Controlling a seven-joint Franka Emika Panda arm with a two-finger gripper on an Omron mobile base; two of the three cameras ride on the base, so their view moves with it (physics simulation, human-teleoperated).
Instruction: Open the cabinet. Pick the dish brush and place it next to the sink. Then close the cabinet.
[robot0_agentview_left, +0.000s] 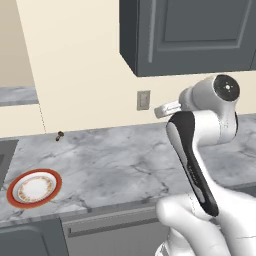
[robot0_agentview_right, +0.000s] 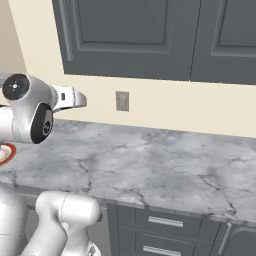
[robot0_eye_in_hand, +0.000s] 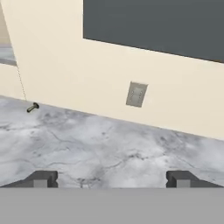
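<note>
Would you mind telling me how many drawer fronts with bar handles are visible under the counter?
2: two stacked drawer fronts below the counter, well to the right of the plate. Others may lie outside the views.

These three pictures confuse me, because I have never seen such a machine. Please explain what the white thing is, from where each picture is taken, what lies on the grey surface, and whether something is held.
The white thing is a robot arm in a computer-drawn kitchen. Two pictures come from cameras behind the arm, one on its left and one on its right. The third comes from a camera on the hand, looking along the gripper. Its jaws are wide open and hold nothing. On the marble counter lie a red-rimmed plate and, near the wall, a tiny brownish knob-shaped object. Above hangs a dark grey cabinet, its doors closed. A wall outlet sits below it.
</note>
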